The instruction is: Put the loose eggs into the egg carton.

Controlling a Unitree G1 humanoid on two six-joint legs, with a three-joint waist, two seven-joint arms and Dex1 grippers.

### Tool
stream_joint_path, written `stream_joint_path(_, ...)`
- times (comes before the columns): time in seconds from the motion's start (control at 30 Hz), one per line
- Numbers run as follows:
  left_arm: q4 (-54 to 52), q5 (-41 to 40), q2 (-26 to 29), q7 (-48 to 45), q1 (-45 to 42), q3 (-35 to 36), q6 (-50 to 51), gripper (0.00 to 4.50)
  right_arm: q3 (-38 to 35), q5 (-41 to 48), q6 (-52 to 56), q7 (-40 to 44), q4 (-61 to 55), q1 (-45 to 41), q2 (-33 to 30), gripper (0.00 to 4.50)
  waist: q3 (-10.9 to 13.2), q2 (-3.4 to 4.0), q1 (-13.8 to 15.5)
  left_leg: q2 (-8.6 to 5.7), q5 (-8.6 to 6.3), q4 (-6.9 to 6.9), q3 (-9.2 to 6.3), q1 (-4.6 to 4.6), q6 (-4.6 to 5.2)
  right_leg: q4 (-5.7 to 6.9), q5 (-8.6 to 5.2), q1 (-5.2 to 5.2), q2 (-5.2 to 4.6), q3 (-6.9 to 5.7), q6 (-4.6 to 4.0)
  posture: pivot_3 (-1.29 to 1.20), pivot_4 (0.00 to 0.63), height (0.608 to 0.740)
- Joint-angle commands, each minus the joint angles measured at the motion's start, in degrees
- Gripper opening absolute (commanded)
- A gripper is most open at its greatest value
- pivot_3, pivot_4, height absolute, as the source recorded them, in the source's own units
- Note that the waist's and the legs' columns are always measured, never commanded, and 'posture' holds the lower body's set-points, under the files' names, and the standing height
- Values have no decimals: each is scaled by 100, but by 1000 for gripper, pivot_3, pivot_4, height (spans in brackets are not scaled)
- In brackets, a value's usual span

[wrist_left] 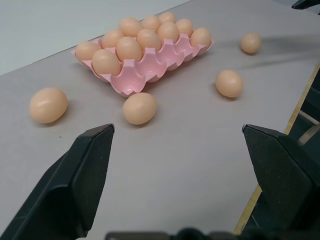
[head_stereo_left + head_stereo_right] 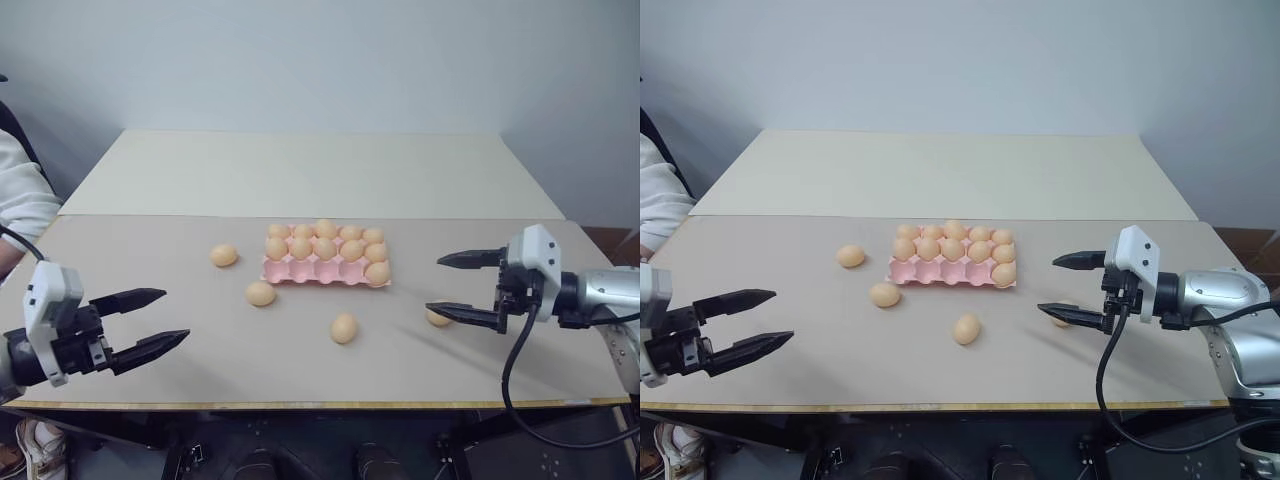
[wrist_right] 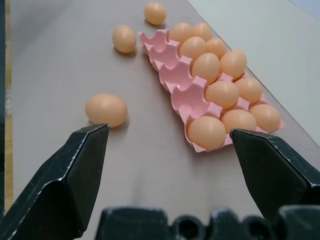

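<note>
Both hands, left (image 2: 160,319) and right (image 2: 452,284), are held wide open and empty; four loose eggs (image 2: 344,328) near the egg carton (image 2: 300,270) remain unpicked, so a grasp is needed next.

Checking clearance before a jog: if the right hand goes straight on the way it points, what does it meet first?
Probably the egg carton, at its near corner: the right hand is open and aims there. A loose egg lies just off that line, beside one finger; depth is uncertain, so it might be clipped.

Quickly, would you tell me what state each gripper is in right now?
Left gripper: open, holding nothing, above the table.
Right gripper: open, holding nothing, with a loose egg just behind its lower finger.
</note>
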Motion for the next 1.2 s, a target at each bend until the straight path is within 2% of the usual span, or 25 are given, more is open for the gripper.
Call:
stream_joint_path(0.03,-61,-46,31,-30,-90,-13,-104,4472,-279,-45,-71,-55,-99,134,-129,4500,0,0,9,0,0,0,0,0,0,0,0,0,0,0,0,0,150,740)
stream_joint_path(0.13,-5,-65,68,-38,-270,-155,-117,4472,-155,-280,-57,-270,-36,175,-116,4500,0,0,15,0,0,2,0,1,0,2,0,1,0,-1,0,0,150,740)
stream_joint_path(0.3,104,-7,134,-166,-494,-424,-157,4472,400,-1223,-589,-357,379,488,-202,4500,0,0,12,0,0,-1,0,0,0,-3,0,0,1,-1,0,0,150,740)
stream_joint_path(0.5,244,19,259,-316,-815,-757,-189,4472,951,-1795,-643,-732,1078,160,185,4500,0,0,-32,-1,0,1,4,4,0,5,0,-1,1,3,-1,0,150,740)
stream_joint_path(0.73,347,70,305,-386,-1095,-1005,-202,4472,1245,-2210,-832,-979,1707,-188,501,4500,0,0,-19,-1,0,0,4,-2,0,0,0,-3,0,3,0,0,150,740)
stream_joint_path(0.83,377,85,306,-405,-1123,-1008,-208,4500,1208,-2171,-842,-957,1812,-237,566,3891,0,0,-11,-1,0,-1,4,-2,0,1,0,-4,1,2,0,0,150,740)
stream_joint_path(1.03,346,112,268,-399,-1066,-975,-225,4500,1081,-2025,-814,-876,1637,-171,571,2003,0,0,-7,-1,0,0,4,-1,0,3,0,-2,1,3,0,0,150,740)
stream_joint_path(1.2,353,124,269,-388,-1051,-968,-257,4500,1031,-1784,-673,-922,1147,-478,764,1938,0,1,-41,-1,0,0,4,0,0,4,0,-3,1,3,-1,0,150,740)
